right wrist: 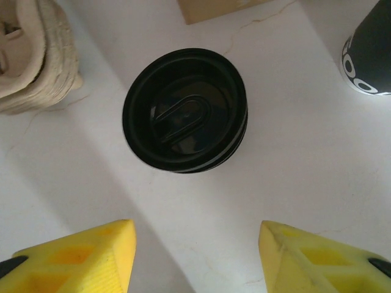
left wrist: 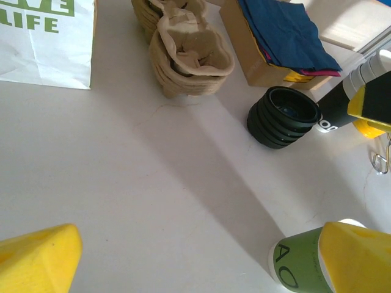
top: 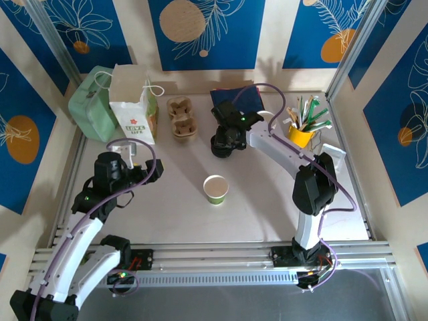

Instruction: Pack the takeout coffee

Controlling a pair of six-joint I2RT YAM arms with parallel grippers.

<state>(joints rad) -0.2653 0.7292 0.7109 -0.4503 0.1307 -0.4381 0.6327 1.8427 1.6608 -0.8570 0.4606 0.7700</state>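
Note:
The takeout coffee cup (top: 215,189) is a single green paper cup standing open mid-table, with no lid on it; its side (left wrist: 294,267) shows beside my left gripper's right finger. My left gripper (top: 155,170) (left wrist: 195,262) hovers open to the cup's left, nothing between its yellow fingers (left wrist: 38,256). Further back, my right gripper (top: 225,143) (right wrist: 195,256) hangs open just above the stack of black lids (right wrist: 185,110) (left wrist: 283,117), its yellow fingers (right wrist: 82,256) nearer than the stack and not touching it.
A white paper bag (top: 134,120) and a green bag (top: 92,110) stand at the back left. Beside them lie cardboard cup carriers (top: 180,117), blue napkins on a box (top: 239,99), a dark cup stack (right wrist: 369,55) and a yellow pot of cutlery (top: 302,132).

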